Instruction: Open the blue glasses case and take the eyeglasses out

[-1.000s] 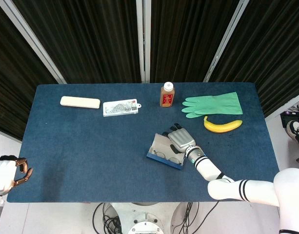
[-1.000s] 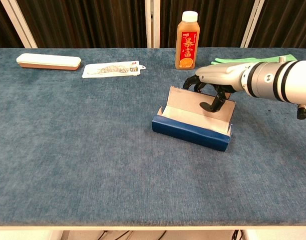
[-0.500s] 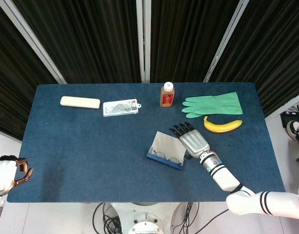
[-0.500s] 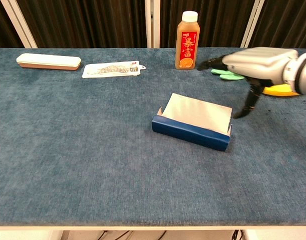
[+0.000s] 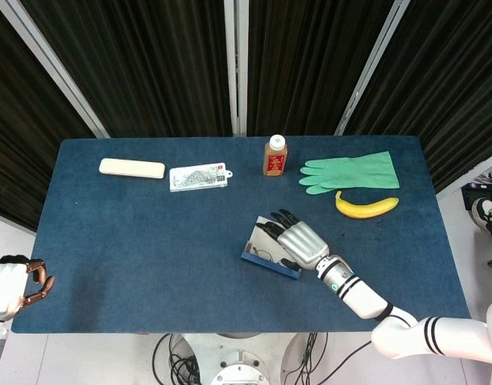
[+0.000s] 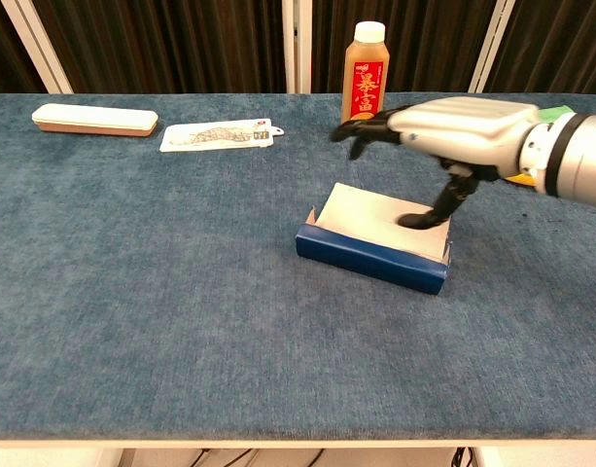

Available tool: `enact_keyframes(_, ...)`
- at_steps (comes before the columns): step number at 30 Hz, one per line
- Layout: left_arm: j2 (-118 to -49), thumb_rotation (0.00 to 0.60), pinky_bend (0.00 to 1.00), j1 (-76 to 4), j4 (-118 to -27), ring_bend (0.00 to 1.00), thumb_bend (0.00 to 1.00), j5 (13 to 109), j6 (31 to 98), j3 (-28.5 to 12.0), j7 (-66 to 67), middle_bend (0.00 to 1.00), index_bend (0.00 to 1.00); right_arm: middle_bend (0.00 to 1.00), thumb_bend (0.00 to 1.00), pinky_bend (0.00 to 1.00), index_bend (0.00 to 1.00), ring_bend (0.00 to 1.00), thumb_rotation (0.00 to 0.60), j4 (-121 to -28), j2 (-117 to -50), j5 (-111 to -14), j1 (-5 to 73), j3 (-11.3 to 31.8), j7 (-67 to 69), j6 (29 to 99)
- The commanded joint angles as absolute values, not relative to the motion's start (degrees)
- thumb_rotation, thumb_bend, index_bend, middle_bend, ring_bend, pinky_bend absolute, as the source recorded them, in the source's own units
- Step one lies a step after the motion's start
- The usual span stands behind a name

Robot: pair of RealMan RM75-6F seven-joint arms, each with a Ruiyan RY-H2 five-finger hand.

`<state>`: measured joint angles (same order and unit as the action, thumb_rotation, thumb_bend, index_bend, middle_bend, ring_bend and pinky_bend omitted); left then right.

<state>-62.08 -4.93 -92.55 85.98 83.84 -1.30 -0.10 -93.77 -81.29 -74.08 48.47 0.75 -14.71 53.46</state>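
Your blue case (image 6: pixel 371 256) lies open a little right of the middle of the frame in both views, on the blue table (image 5: pixel 149 241). Its grey lid (image 6: pixel 375 222) leans back toward the far edge, and the blue front wall faces the chest camera. In the head view you can see the glasses (image 5: pixel 266 255) lying inside it, near the front wall; the chest view hides them behind that wall.

Your right hand (image 5: pixel 298 243) is above the open case with its fingers spread and holding nothing. In the chest view its thumb points down to the right end of the lid, but I cannot tell if it touches. Half a second ago this hand was to the right of the case, beside it; now it has moved left, over the lid. The case itself has not moved.

Your left hand (image 5: pixel 33 287) is at the lower left edge of the head view, off the table, unchanged. Its fingers are curled in and hold nothing.
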Motion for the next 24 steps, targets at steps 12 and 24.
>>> enact_keyframes(12,-61.91,0.6,0.42,-4.95,-92.53,0.49,0.33,86.07,83.74,-1.21,-0.52,0.68,0.71,0.27,0.59,0.0,0.0,0.0,0.6,-91.26,-88.73,-75.42,53.58,1.65,-19.09,43.85)
enact_keyframes(24,-61.8,0.6,0.42,-4.99,-92.63,0.49,0.33,86.07,83.65,-1.17,-0.5,0.68,0.71,0.34,0.63,0.0,0.0,0.0,0.6,-88.21,-87.25,-67.13,52.58,1.43,-29.36,44.73)
